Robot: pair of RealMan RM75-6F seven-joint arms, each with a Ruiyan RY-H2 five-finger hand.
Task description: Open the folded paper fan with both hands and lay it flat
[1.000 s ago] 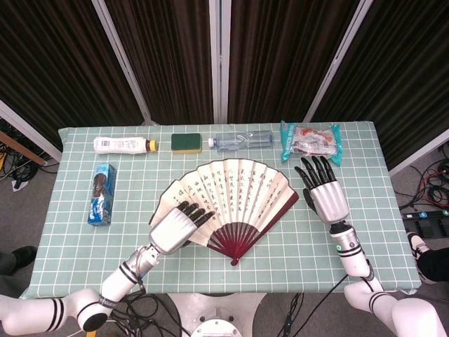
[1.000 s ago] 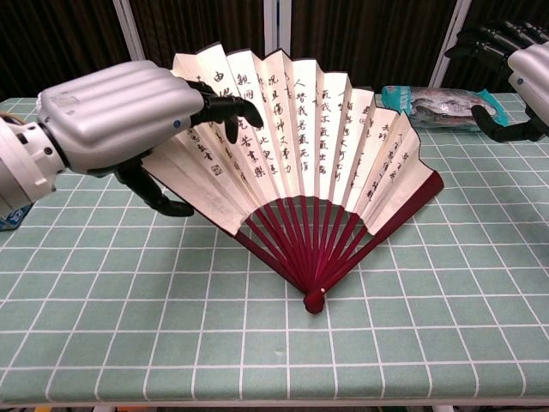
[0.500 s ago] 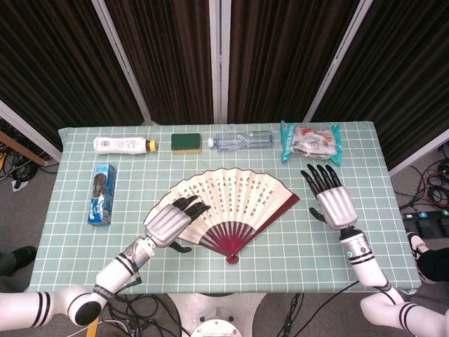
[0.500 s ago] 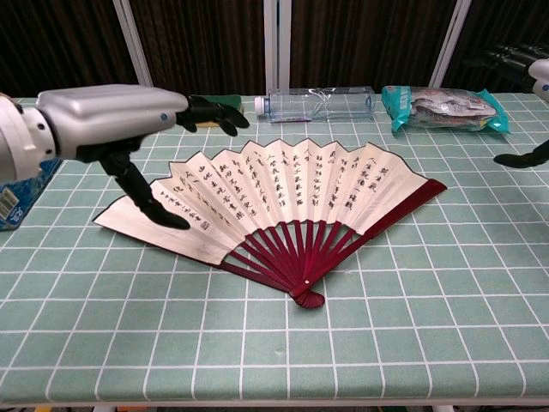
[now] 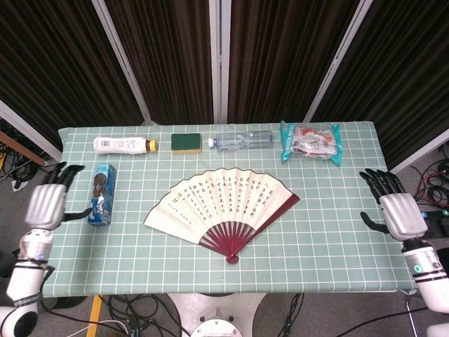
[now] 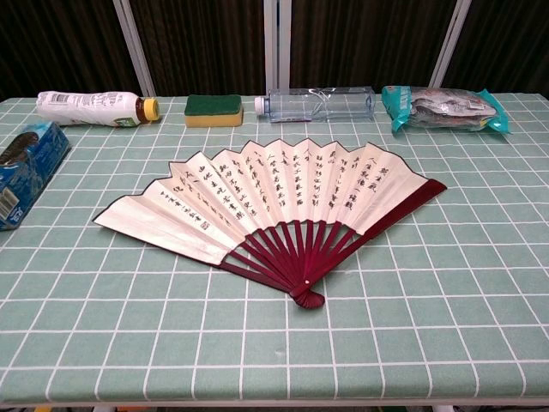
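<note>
The paper fan [image 5: 223,203] lies spread open and flat on the green checked table [image 5: 330,232], its cream leaf with black writing fanned out above dark red ribs that meet at the pivot [image 6: 309,298]. In the chest view the fan [image 6: 266,197] fills the table's middle and neither hand shows. My left hand [image 5: 46,203] hovers off the table's left edge, fingers apart, holding nothing. My right hand [image 5: 396,210] hangs past the right edge, fingers apart and empty. Both hands are far from the fan.
Along the back row stand a white bottle [image 5: 123,144], a green and yellow sponge [image 5: 186,142], a clear plastic bottle [image 5: 242,140] and a teal snack bag [image 5: 310,142]. A blue packet [image 5: 102,194] lies at the left, close to my left hand.
Both hands have drawn away from the fan to beyond the table's side edges. The fan, tilted up a second ago, has stayed flat since half a second ago.
</note>
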